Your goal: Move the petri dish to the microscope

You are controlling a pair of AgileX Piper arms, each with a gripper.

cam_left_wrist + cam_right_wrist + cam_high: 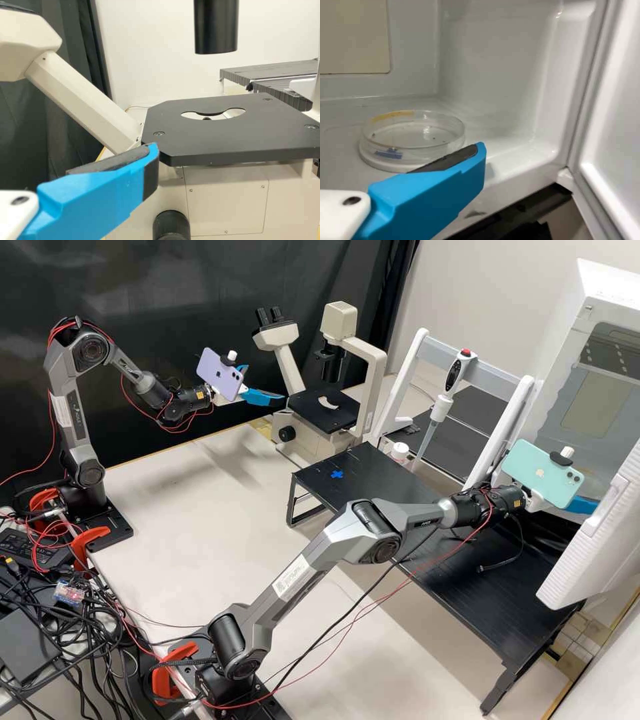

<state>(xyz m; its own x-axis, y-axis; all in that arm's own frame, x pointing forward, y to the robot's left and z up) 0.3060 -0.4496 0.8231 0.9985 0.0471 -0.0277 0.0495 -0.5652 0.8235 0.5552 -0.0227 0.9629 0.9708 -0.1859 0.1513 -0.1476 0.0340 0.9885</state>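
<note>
My left gripper (265,383) is open with nothing held, just beside the microscope (370,360) and its black stage (313,415). In the left wrist view, the stage (215,140) with its cutout lies beyond the left gripper (152,152). At the white chamber's opening is my right gripper (585,505), partly hidden by the phone and door. Inside the chamber, the clear petri dish (415,142) lies flat, with blue and yellowish marks on its side. The open right gripper (481,150) has one finger overlapping the dish's near edge; whether they touch, I cannot tell.
A black raised platform (400,500) stands between the arms' far ends, bearing a blue cross mark. A pipette (440,403) hangs on a white stand behind it. The chamber's wall (495,75) and door (615,130) flank the dish.
</note>
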